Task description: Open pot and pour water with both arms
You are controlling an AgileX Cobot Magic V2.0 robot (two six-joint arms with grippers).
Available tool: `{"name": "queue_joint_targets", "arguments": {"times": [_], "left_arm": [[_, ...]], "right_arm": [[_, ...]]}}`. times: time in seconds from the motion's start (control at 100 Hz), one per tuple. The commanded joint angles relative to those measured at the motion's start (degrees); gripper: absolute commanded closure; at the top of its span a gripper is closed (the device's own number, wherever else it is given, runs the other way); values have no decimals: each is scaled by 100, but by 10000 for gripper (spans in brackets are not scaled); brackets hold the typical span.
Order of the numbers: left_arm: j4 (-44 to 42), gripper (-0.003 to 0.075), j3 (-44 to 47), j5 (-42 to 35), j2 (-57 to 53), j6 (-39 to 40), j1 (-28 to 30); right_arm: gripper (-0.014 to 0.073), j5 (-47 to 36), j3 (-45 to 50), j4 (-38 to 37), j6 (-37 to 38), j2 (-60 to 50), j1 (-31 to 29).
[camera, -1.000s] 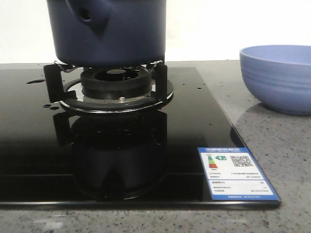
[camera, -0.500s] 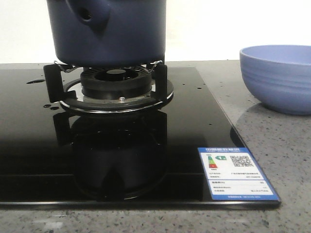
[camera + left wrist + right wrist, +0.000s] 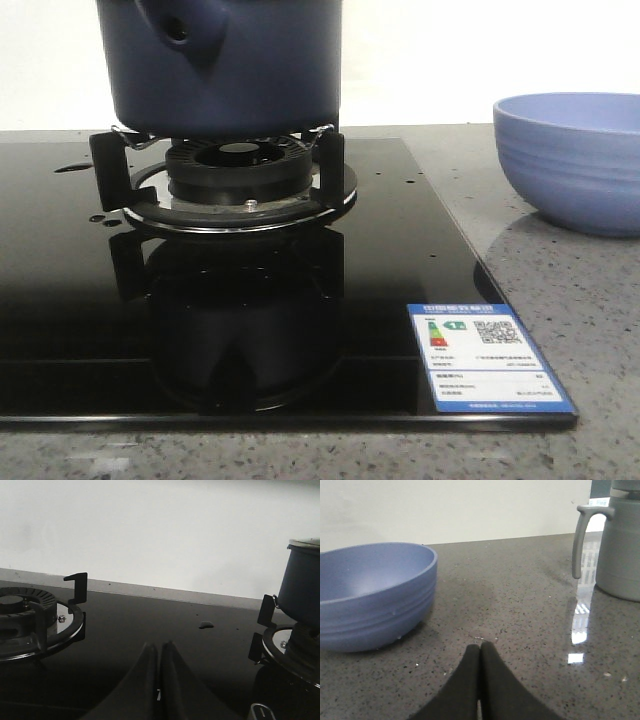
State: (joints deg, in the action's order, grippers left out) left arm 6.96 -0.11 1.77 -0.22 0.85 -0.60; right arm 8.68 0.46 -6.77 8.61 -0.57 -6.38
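Showing only at right wrist: grey jug.

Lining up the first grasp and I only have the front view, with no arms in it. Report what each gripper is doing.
Observer: The left gripper is shut and empty, low over the black cooktop.
Operator: Give me the right one.
Observer: The right gripper is shut too, above the grey counter beside the blue bowl.
Operator: Name anything else near it.
Observer: A grey jug with a handle stands farther along the counter.
Operator: Check the pot.
Observer: The pot sits on its burner; a pale rim or lid tops it.
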Motion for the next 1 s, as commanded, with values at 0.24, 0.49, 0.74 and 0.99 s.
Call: {"name": "queue_joint_targets", "arguments": {"times": [0.24,0.49,0.74,0.99], "left_arm": [[684,741,196,-448,-157,20,-40],[2424,741,196,-484,-157,20,-40],[3895,741,-69,-429,-157,20,-40],[2363,741,-1828,994,538,-756,-40]], "right_arm": [[655,-758,140,1328,16,-102,-32],[655,-946,140,2507,16,-102,-32],[655,-602,-196,3244,16,-102,-32],[643,978,-1571,2462,-664,765,-32]]}}
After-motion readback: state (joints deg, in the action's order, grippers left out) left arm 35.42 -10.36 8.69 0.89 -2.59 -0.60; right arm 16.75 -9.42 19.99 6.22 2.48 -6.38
